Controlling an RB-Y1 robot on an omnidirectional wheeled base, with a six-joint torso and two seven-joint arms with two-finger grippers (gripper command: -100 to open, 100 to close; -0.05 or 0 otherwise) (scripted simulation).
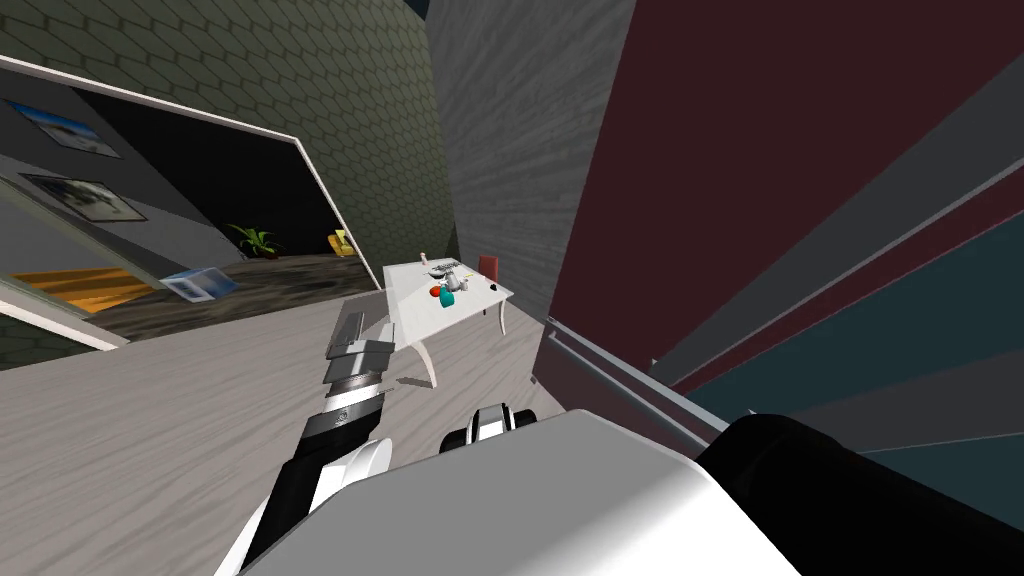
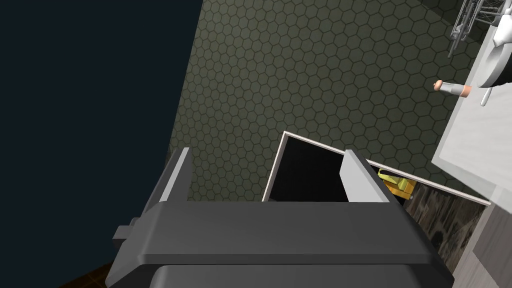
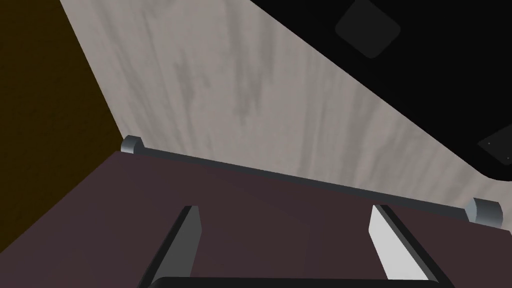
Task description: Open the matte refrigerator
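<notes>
Step in hand: approach to handle. Refrigerator door (image 3: 115, 200), maroon, close at my right. Right gripper (image 3: 285, 210) wide open, nothing held, fingers over door. Grey handle bar (image 3: 300, 181) along door edge, just beyond tips. Next, I judge: advance until bar is between fingers, close, pull. Left gripper (image 2: 265, 152) open, empty.

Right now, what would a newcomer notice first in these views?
The dark maroon refrigerator towers along the right of the head view. In the right wrist view, the right gripper stands open before it, just short of the long grey handle. The left gripper, open too, hangs over the floor towards a white table.
</notes>
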